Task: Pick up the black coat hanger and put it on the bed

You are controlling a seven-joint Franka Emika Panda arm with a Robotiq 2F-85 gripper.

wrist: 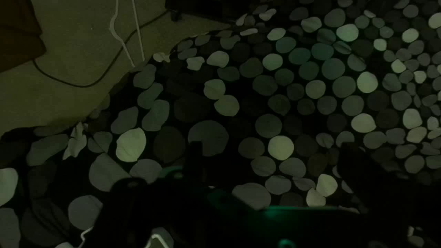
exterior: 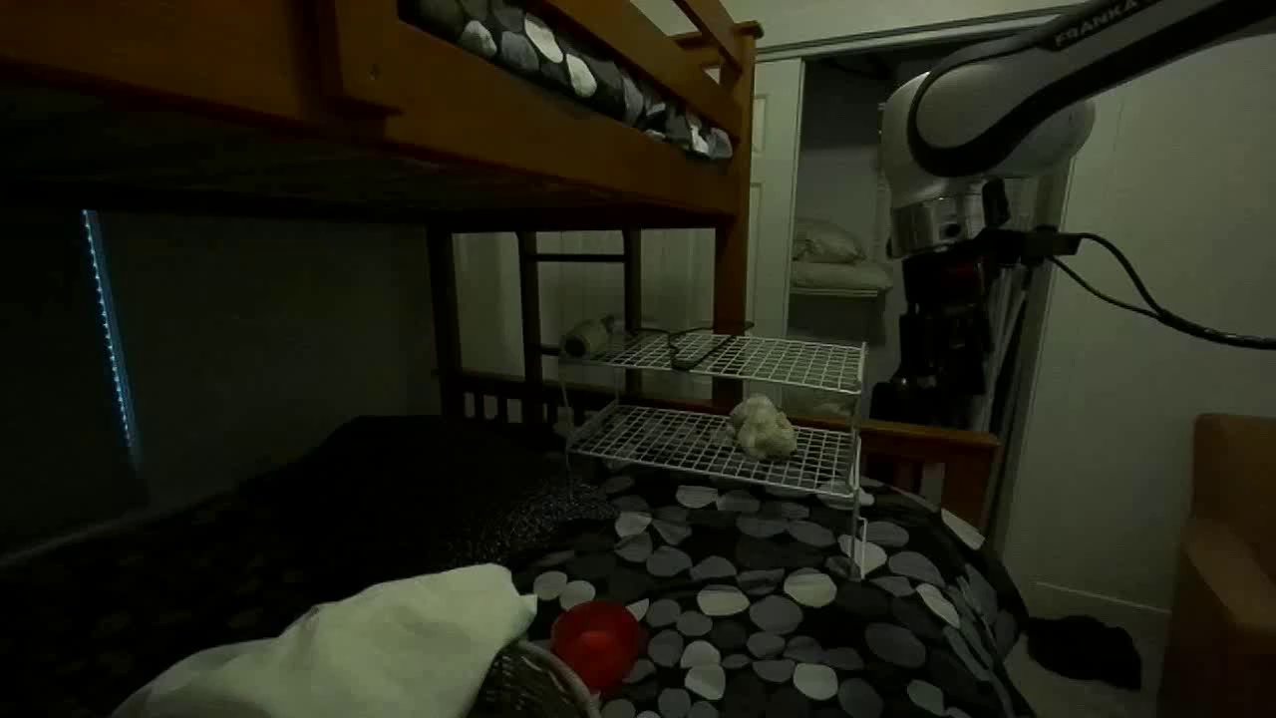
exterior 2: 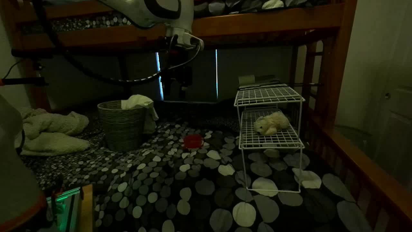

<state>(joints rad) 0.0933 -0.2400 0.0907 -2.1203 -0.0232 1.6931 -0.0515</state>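
Note:
A thin black coat hanger (exterior: 703, 349) lies on the top shelf of the white wire rack; in an exterior view its dark end (exterior 2: 309, 84) sticks out past the shelf. The bed (exterior: 788, 613) has a black cover with white and grey circles, also seen in the other views (exterior 2: 185, 206) (wrist: 268, 85). My gripper (wrist: 272, 145) is open and empty in the wrist view, its fingers wide apart over the bed cover. It hangs high above the bed in both exterior views (exterior: 927, 384) (exterior 2: 181, 90), apart from the rack. The hanger is out of the wrist view.
The white wire rack (exterior 2: 270, 144) stands on the bed with a plush toy (exterior 2: 272, 123) on its lower shelf. A red bowl (exterior 2: 193, 141), a wicker basket (exterior 2: 120, 129) with pale cloth and a blanket (exterior 2: 58, 132) are on the bed. The upper bunk's wooden rail (exterior 2: 270, 24) runs above.

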